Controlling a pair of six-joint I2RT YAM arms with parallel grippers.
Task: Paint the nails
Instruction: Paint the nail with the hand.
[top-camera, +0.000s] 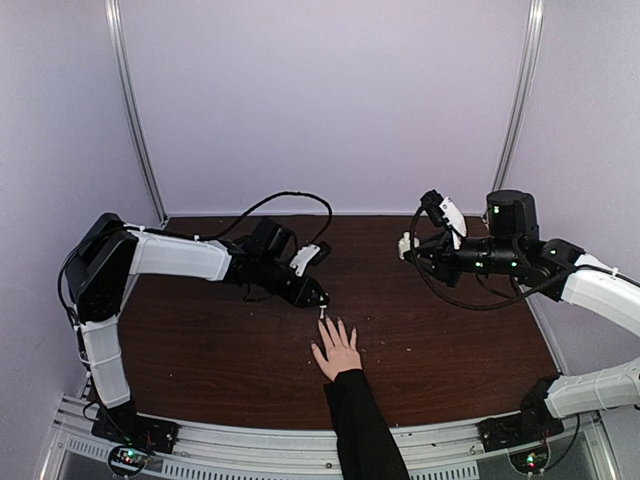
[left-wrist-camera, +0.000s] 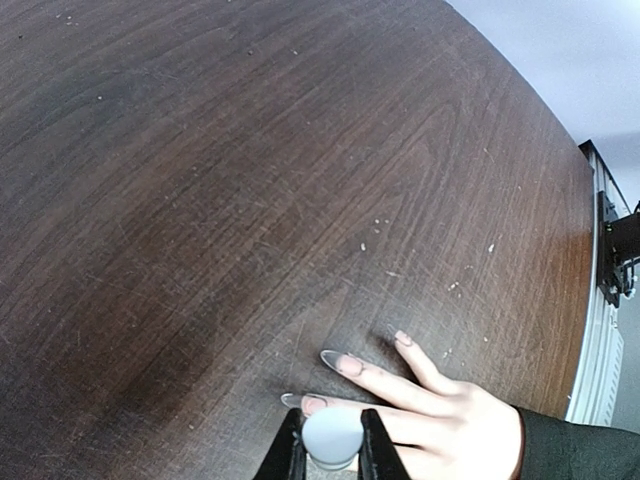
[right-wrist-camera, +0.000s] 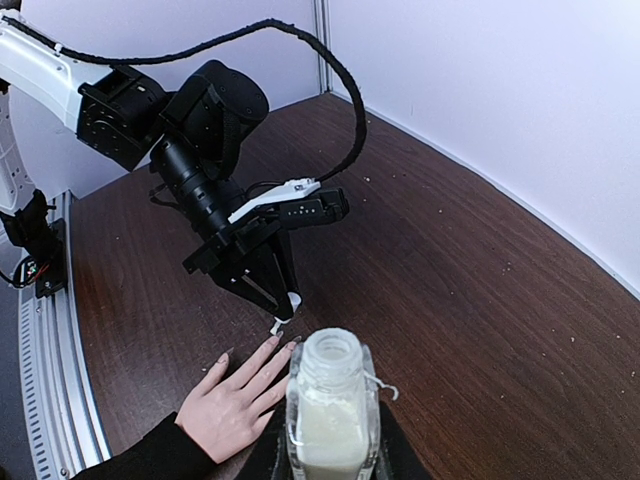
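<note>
We see the L gripper (left-wrist-camera: 332, 422) clamped on a white cap (left-wrist-camera: 332, 443), right at the nails (left-wrist-camera: 340, 362) of the hand (top-camera: 337, 352), which lies flat with fingers spread at the front-ctr of the table (top-camera: 200, 340). The R gripper (right-wrist-camera: 330, 458) is clamped on an open clear bottle (right-wrist-camera: 328, 400), upright, well apart on the right.
</note>
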